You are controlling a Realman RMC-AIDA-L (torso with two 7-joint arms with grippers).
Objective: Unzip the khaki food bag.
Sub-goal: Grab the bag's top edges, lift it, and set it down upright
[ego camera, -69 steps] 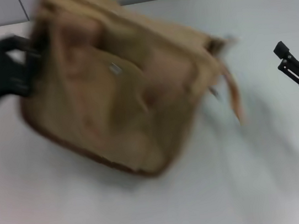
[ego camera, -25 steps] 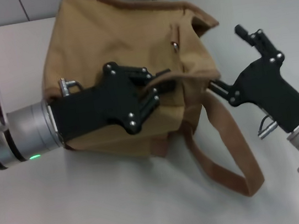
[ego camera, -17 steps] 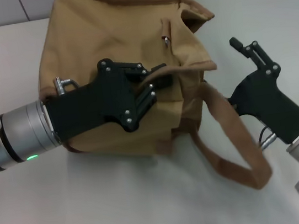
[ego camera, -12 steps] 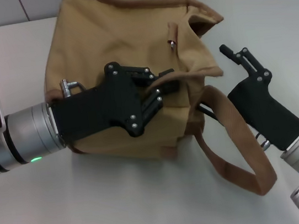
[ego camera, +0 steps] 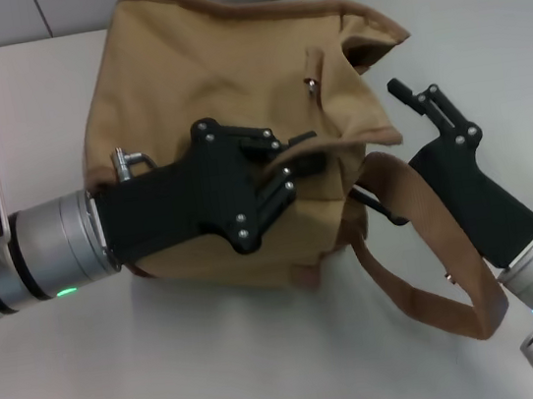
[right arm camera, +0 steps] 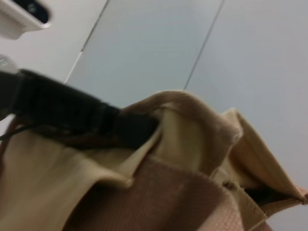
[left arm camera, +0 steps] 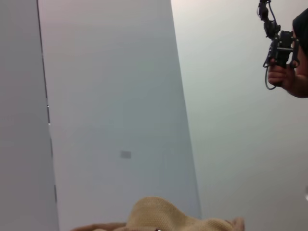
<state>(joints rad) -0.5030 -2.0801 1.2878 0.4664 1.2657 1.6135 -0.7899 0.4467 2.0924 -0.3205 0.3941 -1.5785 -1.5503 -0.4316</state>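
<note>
Here, your boxy tan canvas food bag (ego camera: 221, 87) lies on the white table (ego camera: 223, 384); left claw (ego camera: 298, 155) clamps its fabric edge; right claw (ego camera: 395, 157) sits beside, fingers spread.

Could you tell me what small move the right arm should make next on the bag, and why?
Probably ease the right tool in toward the bag's top edge to find the zipper pull. The left tool seems clamped on the khaki food bag near a handle, steadying it, while the right tool sits open beside the bag, gripping nothing. I cannot make out the pull clearly.
</note>
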